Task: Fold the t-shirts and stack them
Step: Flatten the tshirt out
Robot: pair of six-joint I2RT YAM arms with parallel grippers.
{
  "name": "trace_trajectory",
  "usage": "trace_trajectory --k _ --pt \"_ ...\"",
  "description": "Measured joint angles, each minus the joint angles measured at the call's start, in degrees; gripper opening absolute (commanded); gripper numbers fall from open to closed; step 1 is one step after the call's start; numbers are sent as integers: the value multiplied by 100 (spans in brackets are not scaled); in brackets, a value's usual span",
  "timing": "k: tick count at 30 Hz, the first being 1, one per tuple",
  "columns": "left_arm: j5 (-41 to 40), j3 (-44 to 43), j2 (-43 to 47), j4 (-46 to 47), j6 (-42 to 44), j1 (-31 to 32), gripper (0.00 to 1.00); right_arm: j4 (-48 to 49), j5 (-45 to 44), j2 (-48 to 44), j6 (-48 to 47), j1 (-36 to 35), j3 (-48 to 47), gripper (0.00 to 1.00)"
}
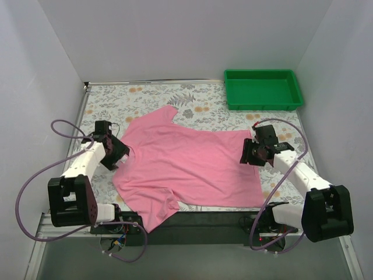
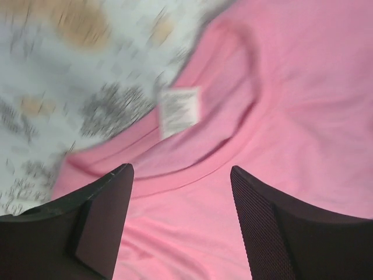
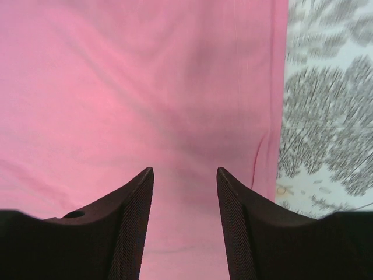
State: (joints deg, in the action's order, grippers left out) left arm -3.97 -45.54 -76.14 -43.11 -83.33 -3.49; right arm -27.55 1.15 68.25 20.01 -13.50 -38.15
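One pink t-shirt (image 1: 186,166) lies spread flat on the floral table cloth, collar to the left, hem to the right. One sleeve hangs over the front edge. My left gripper (image 1: 121,153) is open over the collar; the left wrist view shows the collar band (image 2: 215,160) and a white label (image 2: 179,111) just beyond the fingertips (image 2: 119,192). My right gripper (image 1: 249,153) is open over the shirt near its hem edge (image 3: 280,105). Neither holds fabric.
A green plastic tray (image 1: 263,89) stands at the back right, with nothing in it. The floral cloth (image 1: 145,96) shows bare behind and beside the shirt. White walls enclose the table on three sides.
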Motion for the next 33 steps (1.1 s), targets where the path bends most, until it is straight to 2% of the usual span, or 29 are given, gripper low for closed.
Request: trace_trajectory --k 1,4,10,12,16,22,29,33 --pt "-46 -286 -85 74 72 26 68 7 -48 70 -66 2 -258 45" --pt "-208 -1276 -638 518 343 109 70 168 -144 455 -227 31 -1097 45" --pt "-387 -3394 -2820 1322 1117 468 70 562 -219 1480 -428 90 -2262 44" --pt "-396 -3807 -3427 1499 1482 619 70 612 -208 1757 -498 107 -2422 44" --pt "-334 -4168 -4111 1836 2365 927 69 691 -39 2138 -590 116 -2492 44" --pt "116 -4706 -4590 2238 3368 1257 64 763 203 2365 -713 116 -2496 44" --pt "319 -5051 -5047 2553 3950 1390 59 850 352 2385 -824 116 -2496 44" --pt "417 -5198 -5366 2605 4116 1408 52 874 413 2385 -833 116 -2481 44"
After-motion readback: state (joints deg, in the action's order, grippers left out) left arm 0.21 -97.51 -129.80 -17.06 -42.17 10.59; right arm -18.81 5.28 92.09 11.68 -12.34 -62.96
